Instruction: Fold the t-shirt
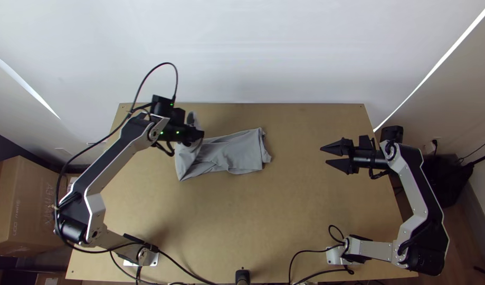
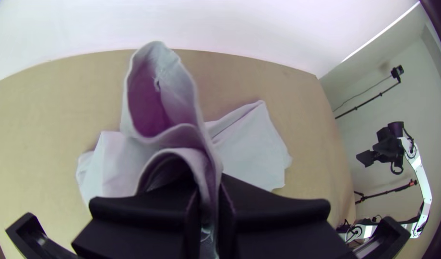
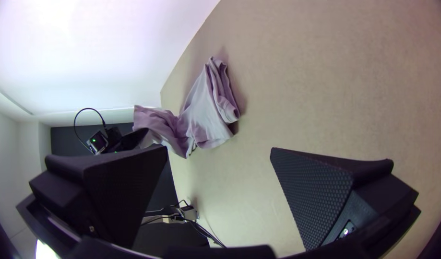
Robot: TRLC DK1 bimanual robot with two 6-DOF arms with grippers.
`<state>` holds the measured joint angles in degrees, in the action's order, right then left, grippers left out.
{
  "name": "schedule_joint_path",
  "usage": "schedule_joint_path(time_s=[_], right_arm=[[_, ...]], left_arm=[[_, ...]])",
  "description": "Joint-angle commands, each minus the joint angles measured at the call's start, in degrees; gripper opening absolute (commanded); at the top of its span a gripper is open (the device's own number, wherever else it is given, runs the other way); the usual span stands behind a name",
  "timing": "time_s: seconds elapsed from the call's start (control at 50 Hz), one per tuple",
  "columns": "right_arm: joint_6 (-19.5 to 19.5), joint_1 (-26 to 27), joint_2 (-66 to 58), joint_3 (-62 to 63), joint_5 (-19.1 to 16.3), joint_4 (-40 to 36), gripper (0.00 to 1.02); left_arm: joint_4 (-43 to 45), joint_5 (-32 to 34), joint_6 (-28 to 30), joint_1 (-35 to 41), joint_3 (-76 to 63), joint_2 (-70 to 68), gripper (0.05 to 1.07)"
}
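The grey t-shirt (image 1: 234, 154) lies partly folded and rumpled on the far half of the table (image 1: 284, 211), one end raised where the left gripper (image 2: 210, 192) has its fingers clamped on the cloth. The right gripper (image 1: 323, 156) stands well apart from it, fingers parted. The fabric looks light, soft and limp, likely to sag or shed layers if pinched shallowly; the layered end nearer the right gripper would probably offer the surest second hold
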<state>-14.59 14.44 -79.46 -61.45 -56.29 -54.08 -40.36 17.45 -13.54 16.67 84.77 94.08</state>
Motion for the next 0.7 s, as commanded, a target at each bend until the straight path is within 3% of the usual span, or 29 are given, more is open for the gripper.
schedule_joint_path(time_s=[0.0, 0.54, 0.58, 0.62, 0.64, 0.66, 0.68], right_arm=[[-1.2, 0.5, 1.9, 2.3, 0.6, -0.5, 0.98], [-3.0, 2.4, 5.5, 5.1, 3.7, -0.2, 0.98], [-3.0, 2.4, 5.5, 5.5, 4.4, -0.2, 0.98], [-3.0, 2.4, 5.6, 5.8, 4.8, -0.1, 0.98], [-3.0, 2.2, 5.7, 6.0, 5.0, 0.1, 0.98], [-3.1, 2.0, 5.7, 6.2, 5.2, 0.3, 0.98], [-3.3, 1.6, 5.7, 6.3, 5.4, 0.6, 0.98]], left_arm=[[1.0, -0.1, -1.6, 2.8, 5.1, 3.6, 0.08], [-2.4, -0.6, -1.4, 15.0, 26.6, 26.8, 0.09], [-3.5, -0.6, -1.5, 16.0, 29.7, 29.1, 0.24], [-6.4, -0.6, -1.1, 17.2, 33.1, 31.6, 0.65], [-8.4, -0.7, -0.5, 17.8, 35.2, 33.1, 0.92], [-10.7, -0.7, 0.4, 18.4, 37.7, 34.5, 1.06], [-12.5, -0.7, 1.2, 18.9, 40.1, 35.8, 1.03]])
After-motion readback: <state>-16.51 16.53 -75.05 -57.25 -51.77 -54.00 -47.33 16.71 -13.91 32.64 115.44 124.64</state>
